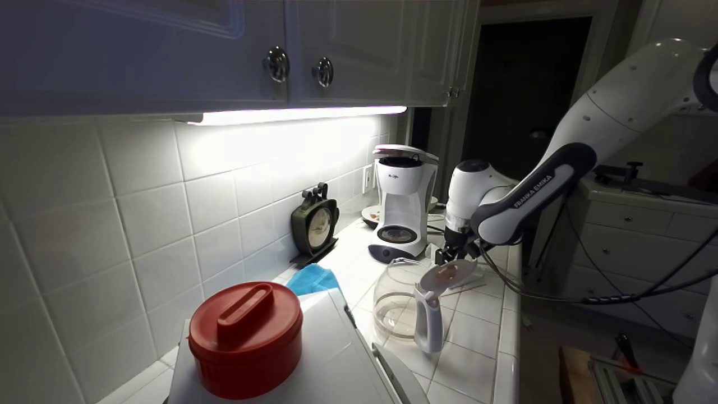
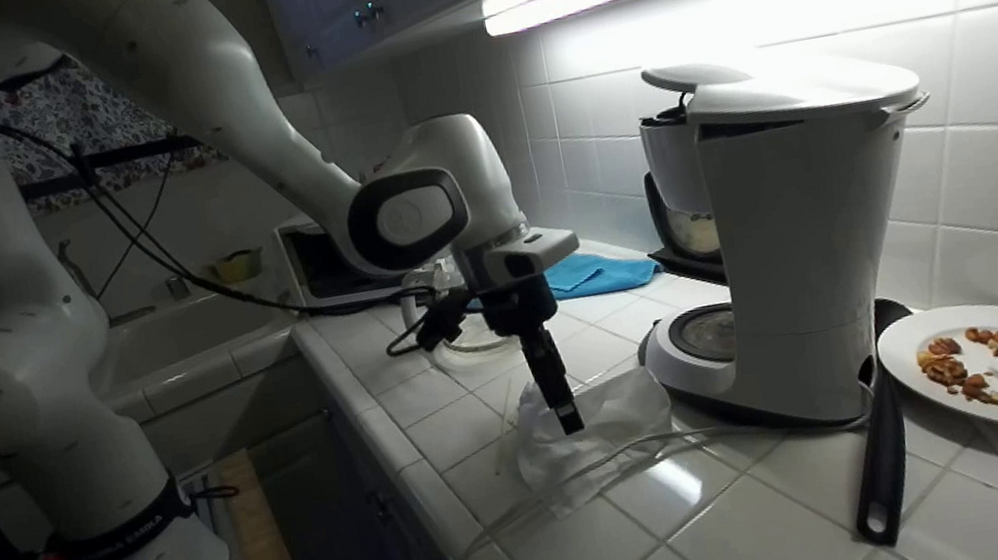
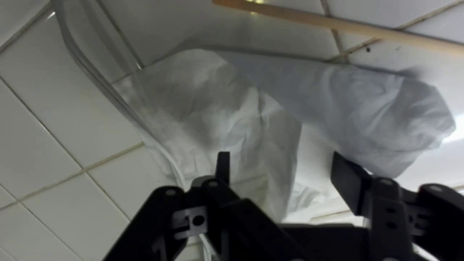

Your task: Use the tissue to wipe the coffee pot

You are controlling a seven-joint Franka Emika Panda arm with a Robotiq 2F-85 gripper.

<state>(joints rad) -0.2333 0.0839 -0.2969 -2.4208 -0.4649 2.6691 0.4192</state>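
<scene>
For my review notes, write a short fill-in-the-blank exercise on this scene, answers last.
The fingers, not closed but ____, point down toward the crumpled tissue.
The coffee pot has a handle colored ____.
The round lidded container is colored ____.
Missing words: open; white; red.

Red container [image 1: 247, 336], bright blue cloth [image 2: 605, 274], whitish tissue [image 3: 235, 119]; the shadowed fabric [image 2: 101, 113] looks floral.
</scene>
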